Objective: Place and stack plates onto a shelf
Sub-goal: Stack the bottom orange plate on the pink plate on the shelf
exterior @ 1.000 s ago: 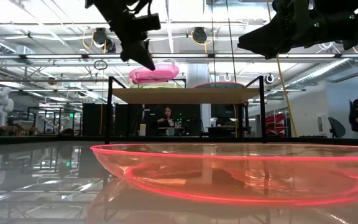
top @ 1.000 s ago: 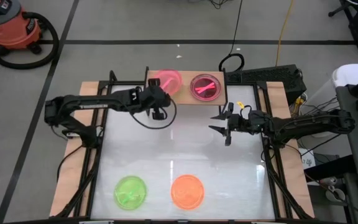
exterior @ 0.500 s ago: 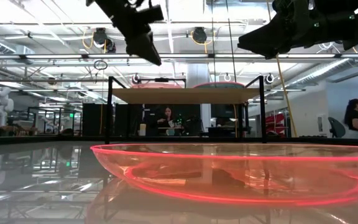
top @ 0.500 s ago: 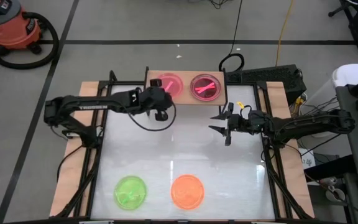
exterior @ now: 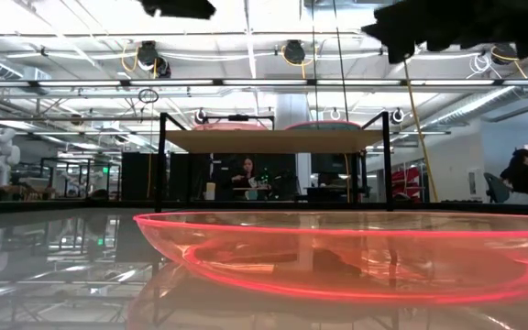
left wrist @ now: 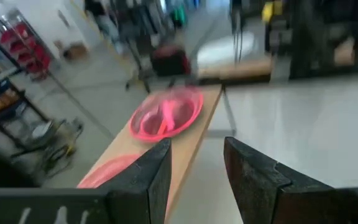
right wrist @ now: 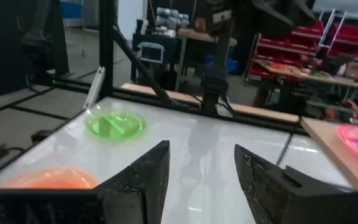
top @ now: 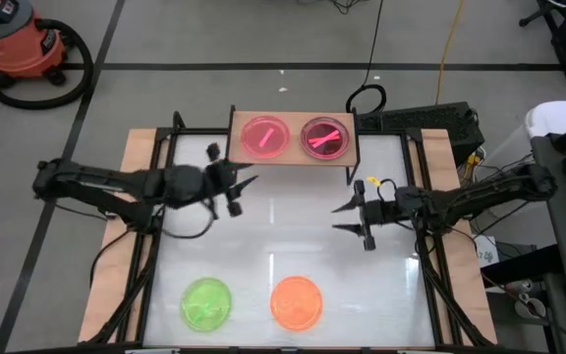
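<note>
The shelf [top: 293,157] stands at the table's far edge and carries two pink plates side by side, one on the left [top: 264,137] and one on the right [top: 324,138]. Both lie flat on the board. A green plate [top: 206,303] and an orange plate [top: 296,301] rest on the table near its front edge. My left gripper [top: 247,183] hovers open over the table, near and left of the shelf. My right gripper [top: 339,218] hovers open right of the table's middle. In the left wrist view both pink plates [left wrist: 166,115] show beyond the open fingers.
Long wooden boards [top: 136,147] and black frame rails [top: 150,256] run along the table's left and right sides. A black cable loop [top: 367,98] lies behind the shelf. The white middle of the table lies between the shelf and the near plates. A person [exterior: 521,174] sits in the room beyond.
My left gripper has opened and let go of the left pink plate, which was tilted above the shelf and now lies flat on it. The gripper has then drawn back toward the table's left and near edges. My right gripper has drifted slightly toward the near edge.
</note>
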Motion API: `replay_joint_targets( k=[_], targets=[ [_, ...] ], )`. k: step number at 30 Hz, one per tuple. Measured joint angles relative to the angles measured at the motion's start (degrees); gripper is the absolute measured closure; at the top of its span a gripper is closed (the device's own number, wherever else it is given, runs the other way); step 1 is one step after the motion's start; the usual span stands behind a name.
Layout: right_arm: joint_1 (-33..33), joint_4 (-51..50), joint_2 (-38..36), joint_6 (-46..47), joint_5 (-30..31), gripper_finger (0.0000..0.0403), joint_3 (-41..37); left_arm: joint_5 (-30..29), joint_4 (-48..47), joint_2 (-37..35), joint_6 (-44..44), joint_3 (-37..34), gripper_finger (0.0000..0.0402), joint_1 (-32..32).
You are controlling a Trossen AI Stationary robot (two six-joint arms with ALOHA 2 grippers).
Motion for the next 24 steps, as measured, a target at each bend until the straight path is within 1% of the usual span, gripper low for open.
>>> replay_joint_targets(
  k=[2,5,7,9,11,14,16,18,21,24],
  targets=[
    [3.0,-0.3,1.3,0.3,1.5,0.0241,0.8,-0.3,8.5,-3.0,-1.2,-5.6,0.0248,-2.2],
    [7.4,-1.5,5.3,3.7,3.0,0.0241,1.7,-0.2,20.4,-6.0,-1.5,-13.3,0.0248,-4.5],
    [10.3,-1.4,8.7,6.9,4.5,0.0241,1.8,-0.3,27.0,-7.3,-1.2,-17.3,0.0248,-5.3],
    [12.6,-0.4,12.9,10.6,5.8,0.0241,2.1,-0.5,31.1,-8.1,-1.4,-20.4,0.0248,-5.7],
    [14.5,0.7,17.4,14.2,6.0,0.0241,2.0,0.1,33.2,-8.1,-1.8,-22.5,0.0248,-6.0],
    [16.1,3.9,24.2,17.7,6.0,0.0241,2.0,0.3,34.4,-8.1,-0.9,-23.4,0.0248,-6.2],
    [16.2,4.8,28.2,20.3,7.3,0.0241,2.0,0.3,34.7,-8.1,-0.2,-23.4,0.0248,-6.0],
    [15.2,6.1,31.7,24.2,7.1,0.0241,2.0,0.3,35.7,-7.8,0.2,-23.5,0.0248,-5.7],
    [14.2,11.2,35.8,29.8,3.4,0.0241,2.0,0.4,36.3,-7.9,-0.2,-23.5,0.0248,-5.6],
    [14.2,16.3,39.3,32.1,-0.2,0.0241,2.7,0.4,36.1,-7.9,-0.5,-23.5,0.0248,-5.9]
  ],
)
